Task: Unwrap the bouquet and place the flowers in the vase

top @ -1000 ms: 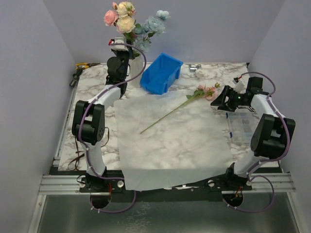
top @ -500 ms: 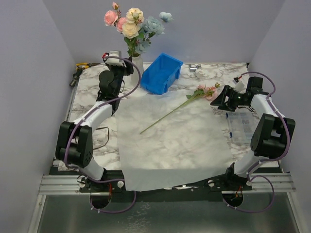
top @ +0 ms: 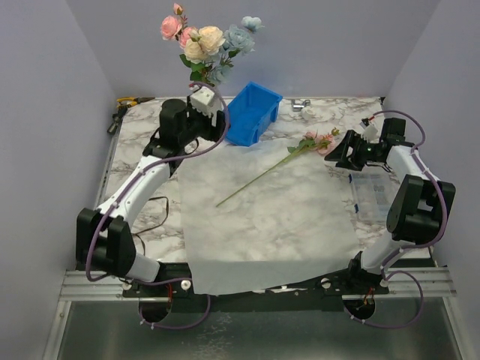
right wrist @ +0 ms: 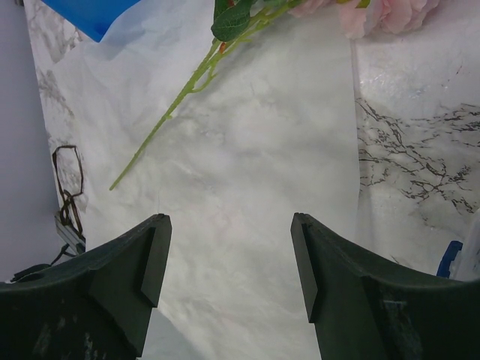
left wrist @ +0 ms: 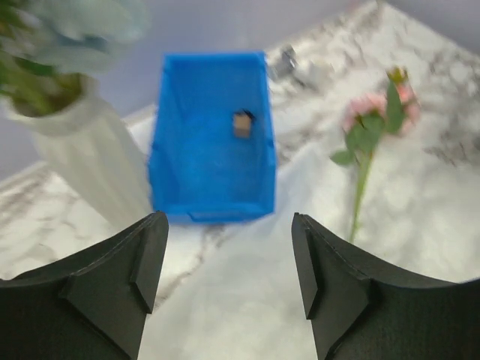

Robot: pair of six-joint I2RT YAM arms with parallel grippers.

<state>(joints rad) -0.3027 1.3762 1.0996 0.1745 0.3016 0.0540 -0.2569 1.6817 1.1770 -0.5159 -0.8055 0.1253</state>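
Standing in the vase (left wrist: 82, 161) at the far left of the table (top: 142, 135) is most of the bunch, the pink, cream and pale blue flowers (top: 206, 37) rising well above its rim, so the job looks nearly done. The left claw (left wrist: 229, 225) hangs just beside that vase with its jaws spread and nothing between them, a released grip that fits stems settled in the neck and needing no more support. One loose flower (top: 270, 171) lies slantwise across the wrapping paper (top: 262, 225), which is spread flat over the middle of the table, probably so that the stems lie free for picking. The right claw (right wrist: 229, 225) hovers near that flower's pink head, jaws apart and empty, and stays still, aimed at bare paper, and its fingers are not around the stem. From above, the vase is hidden behind the left arm, and only the left wrist view shows its body, blurred, with the neck and rim in view. A blue bin (top: 251, 112) sits just beside the vase, and the small brown object (left wrist: 241, 124) inside it is too soft to identify.
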